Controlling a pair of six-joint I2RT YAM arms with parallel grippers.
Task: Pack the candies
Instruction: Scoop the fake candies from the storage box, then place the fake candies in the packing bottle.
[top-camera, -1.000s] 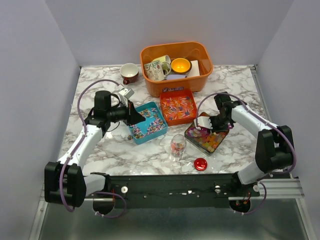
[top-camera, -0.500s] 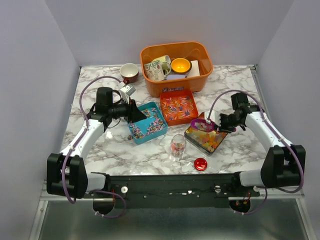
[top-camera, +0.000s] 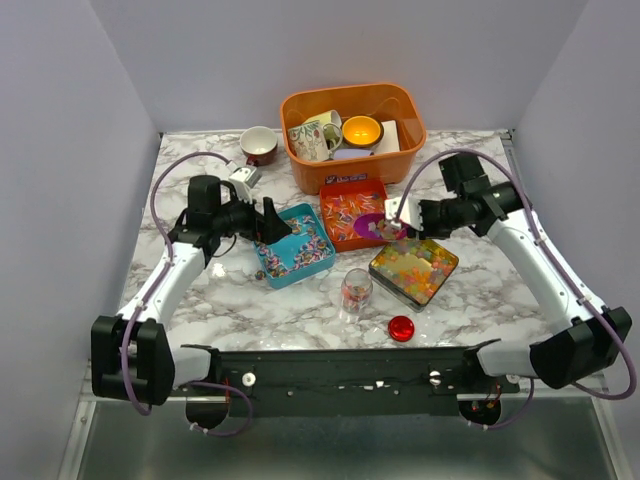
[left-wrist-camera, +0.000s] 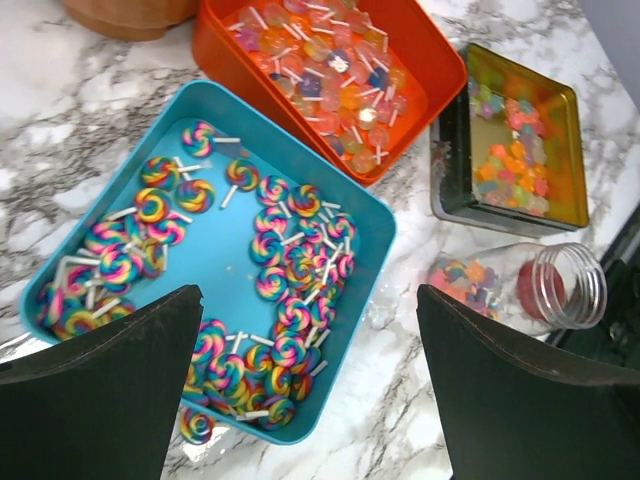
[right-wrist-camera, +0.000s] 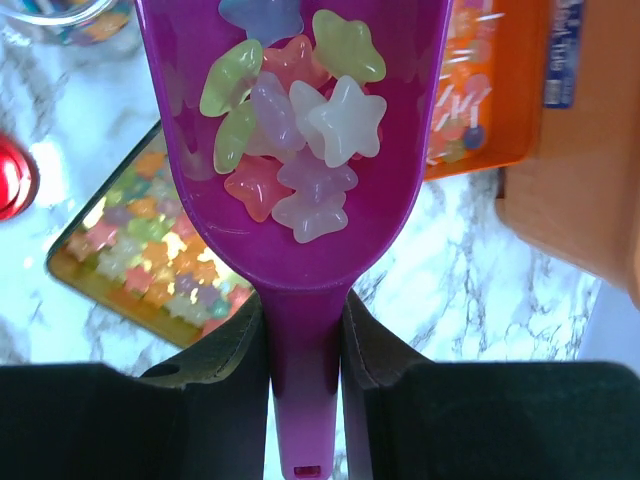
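Ten or so pastel star-shaped jelly candies lie heaped in the bowl of a purple plastic scoop. The right gripper is clenched on the scoop's handle. It holds the scoop in the air over the near right corner of a square orange tray, just far and left of a gold-lined metal tin. The tin holds many more such candies in yellow, orange and green. The orange tray is filled with small wrapped lollipops.

To its left and a little nearer sits a square blue tray scattered with rainbow swirl lollipops. The left gripper hovers over the far left edge of this tray, released, with its jaws wide apart and nothing between them.

Near the trays, a clear plastic jar stands open on the white marble-patterned desk with a few mixed sweets inside. A small round red lid lies just near and right of the jar.
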